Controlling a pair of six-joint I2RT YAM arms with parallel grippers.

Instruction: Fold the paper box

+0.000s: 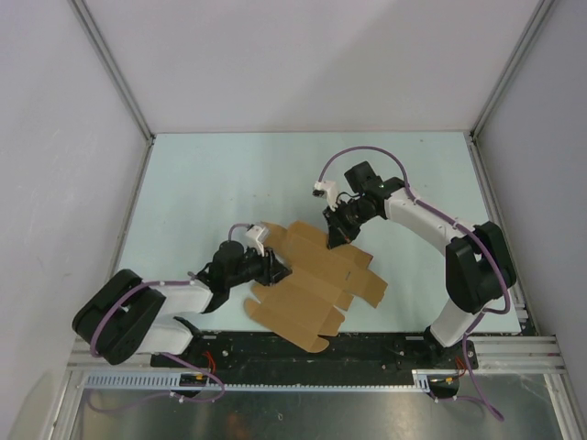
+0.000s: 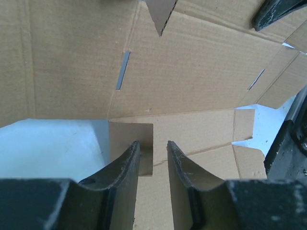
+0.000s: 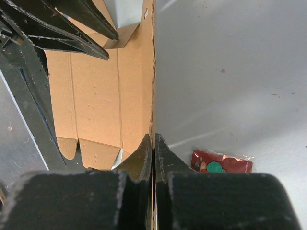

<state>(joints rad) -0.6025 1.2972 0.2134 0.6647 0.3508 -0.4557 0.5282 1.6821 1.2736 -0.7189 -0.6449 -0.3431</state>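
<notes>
Paper box (image 1: 312, 280) unfolded, mid-frame — flap grab.
R jaws pinch its upper edge tight; L jaws part-spread at a small flap (image 2: 130, 143) — seat it deep btwn them, then fold along the crease.

paper box (image 1: 312, 280): matt brown corrugated cardboard | table (image 1: 211, 183): smooth, matt | fingers (image 2: 122, 172): rough black plastic
</notes>
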